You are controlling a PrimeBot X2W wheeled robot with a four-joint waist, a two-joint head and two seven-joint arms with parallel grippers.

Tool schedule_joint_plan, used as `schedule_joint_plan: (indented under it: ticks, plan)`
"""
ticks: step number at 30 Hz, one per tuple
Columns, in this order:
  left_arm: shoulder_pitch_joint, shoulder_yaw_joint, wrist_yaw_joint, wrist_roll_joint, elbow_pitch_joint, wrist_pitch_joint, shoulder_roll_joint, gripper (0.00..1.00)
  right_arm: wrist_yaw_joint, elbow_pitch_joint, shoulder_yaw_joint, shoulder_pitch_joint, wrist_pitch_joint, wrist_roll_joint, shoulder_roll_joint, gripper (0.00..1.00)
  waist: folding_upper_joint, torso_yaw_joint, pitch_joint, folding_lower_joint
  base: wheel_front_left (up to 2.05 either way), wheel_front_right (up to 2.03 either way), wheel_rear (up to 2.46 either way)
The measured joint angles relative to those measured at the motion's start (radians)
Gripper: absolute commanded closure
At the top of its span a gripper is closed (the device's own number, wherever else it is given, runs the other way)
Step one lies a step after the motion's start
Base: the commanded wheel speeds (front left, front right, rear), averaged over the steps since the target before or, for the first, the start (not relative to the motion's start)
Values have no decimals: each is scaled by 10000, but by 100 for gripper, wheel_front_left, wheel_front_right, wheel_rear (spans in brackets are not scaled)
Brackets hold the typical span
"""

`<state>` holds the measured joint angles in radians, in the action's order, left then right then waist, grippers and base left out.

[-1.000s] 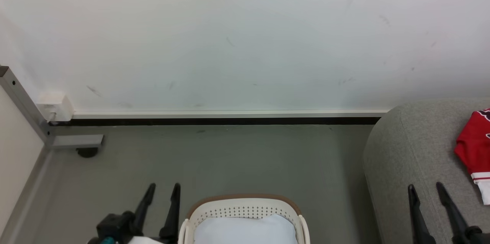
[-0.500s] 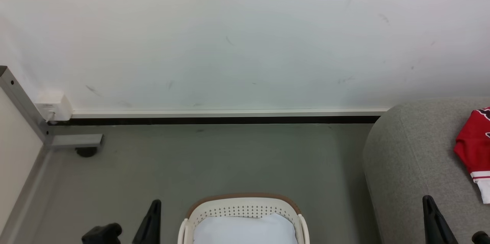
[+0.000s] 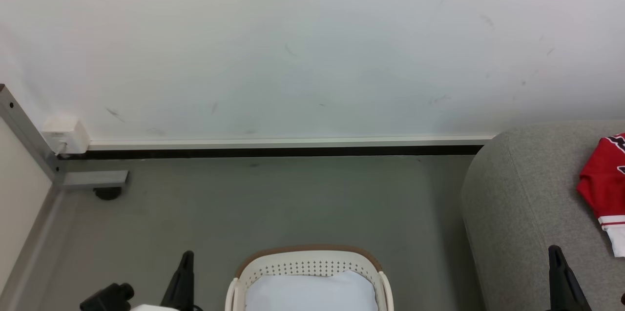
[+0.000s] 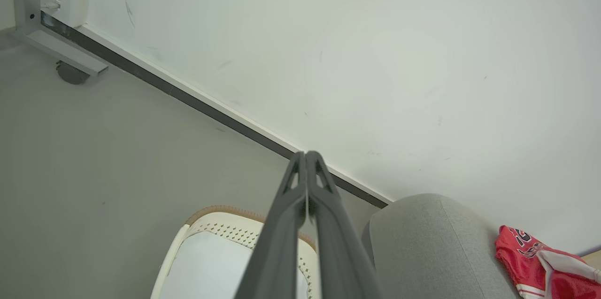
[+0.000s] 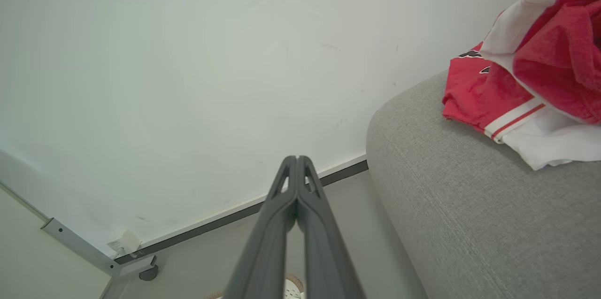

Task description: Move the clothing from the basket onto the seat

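Red clothing with white panels and a striped hem lies on the grey seat at the right; it shows too as clothing on the seat and clothing on the seat. The cream basket with a brown rim stands on the floor at bottom centre, a pale blue-white surface inside it and no red cloth showing. My left gripper is beside the basket's left, shut and empty. My right gripper is over the seat's front, shut and empty.
A white wall with a dark skirting strip runs behind the grey floor. A grey metal frame on a castor and a small white box stand at the left.
Both grippers have gone from open to shut and dropped lower in the head view. The picture has shifted slightly, so the camera moved a little.
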<state>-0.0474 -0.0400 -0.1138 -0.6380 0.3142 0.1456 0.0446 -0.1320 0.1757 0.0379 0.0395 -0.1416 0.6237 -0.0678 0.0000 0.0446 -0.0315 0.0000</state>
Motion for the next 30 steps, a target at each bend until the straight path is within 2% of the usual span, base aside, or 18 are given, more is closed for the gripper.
schedule_joint_plan:
  ticks: [30]
  plan:
    - [-212, 616, -48, -3864, -267, -1022, 2, 100, 0, 272, 301, -583, 1009, 3879, 58, 100, 0, -133, 103, 1, 0, 0, 0]
